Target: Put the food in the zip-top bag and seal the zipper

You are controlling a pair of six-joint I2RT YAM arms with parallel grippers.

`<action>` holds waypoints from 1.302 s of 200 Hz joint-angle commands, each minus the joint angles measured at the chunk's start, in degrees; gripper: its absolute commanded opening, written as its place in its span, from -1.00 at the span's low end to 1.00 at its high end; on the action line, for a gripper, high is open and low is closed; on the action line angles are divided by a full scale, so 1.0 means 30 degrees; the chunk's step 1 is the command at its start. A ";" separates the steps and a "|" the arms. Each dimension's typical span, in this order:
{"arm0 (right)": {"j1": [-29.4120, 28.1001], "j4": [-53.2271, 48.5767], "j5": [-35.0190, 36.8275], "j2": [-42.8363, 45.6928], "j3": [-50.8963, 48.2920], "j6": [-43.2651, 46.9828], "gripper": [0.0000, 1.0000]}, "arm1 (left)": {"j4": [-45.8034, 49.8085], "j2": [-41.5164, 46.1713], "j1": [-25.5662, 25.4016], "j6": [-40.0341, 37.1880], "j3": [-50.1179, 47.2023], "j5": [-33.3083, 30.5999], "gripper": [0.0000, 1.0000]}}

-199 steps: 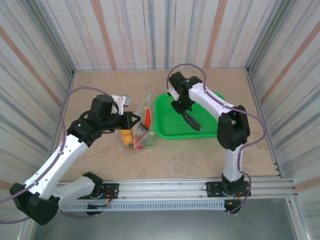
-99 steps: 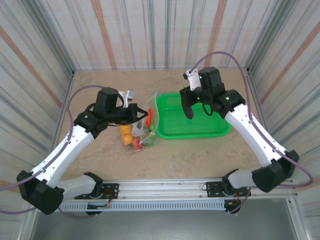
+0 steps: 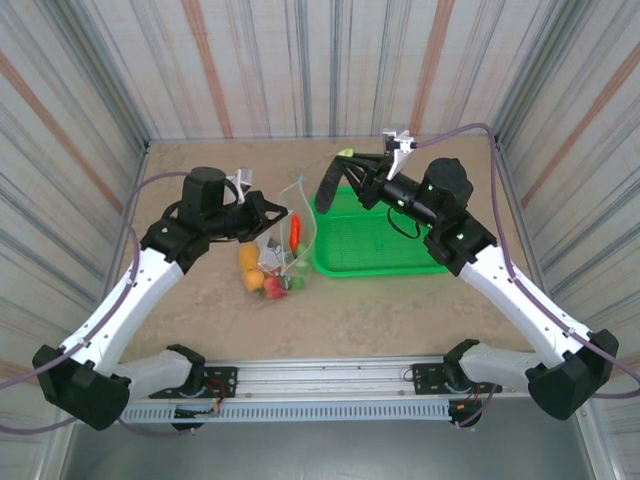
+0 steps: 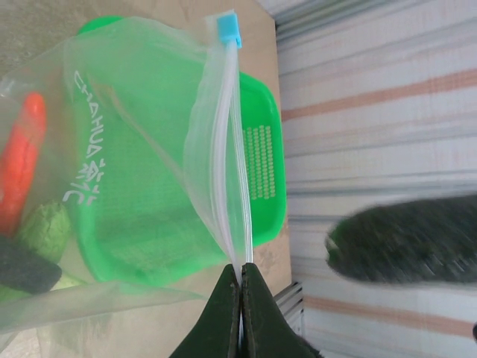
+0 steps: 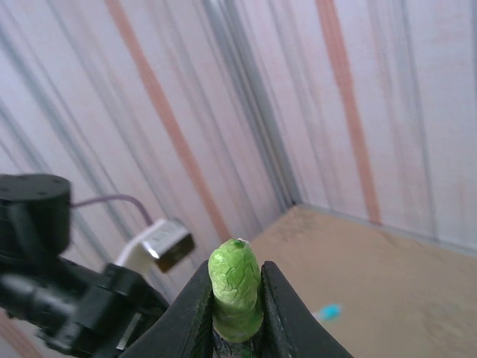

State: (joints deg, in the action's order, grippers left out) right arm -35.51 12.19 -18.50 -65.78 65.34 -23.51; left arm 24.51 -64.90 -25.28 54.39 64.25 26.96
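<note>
Looking down from the top camera, you have the left pincer clamped shut on the mouth edge of the clear, floppy plastic zip-top bag. The bag sits on the beige table, just left of the green mesh plastic basket. Inside it you can see a red toy chili, two orange pieces, something red and something green. Your right pincer grips a dark toy cucumber with a light green stem end, held over the basket's far left corner, near the bag but apart from it.

From the left wrist, the black pincer pinches the narrow pale zipper strip, and a blue slider sits at its far end. The chili shows through the film, with the basket behind. The cucumber is a dark blur off to the right.

From the right wrist, the pincer is closed on the cucumber, whose green end points up.
</note>
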 commanded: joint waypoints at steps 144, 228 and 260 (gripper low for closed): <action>-0.5739 0.8291 0.9351 -0.3707 -0.3943 0.2262 -0.57 | -0.2459 0.1491 0.1234 0.2455 0.0171 0.0690 -1.00; -0.5735 0.8026 1.2082 -0.4681 -0.2888 0.1068 -0.53 | -0.2231 0.1592 0.1244 0.2231 0.0973 0.0723 -1.00; -0.6059 0.7083 1.1852 -0.5427 -0.2067 0.0985 -0.46 | -0.2107 0.1415 0.1248 0.1729 0.1215 0.0515 -1.00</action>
State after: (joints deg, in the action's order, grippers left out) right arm -52.66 34.89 15.44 -80.77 56.18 -19.05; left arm 19.05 -61.54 -21.80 61.54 65.41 28.08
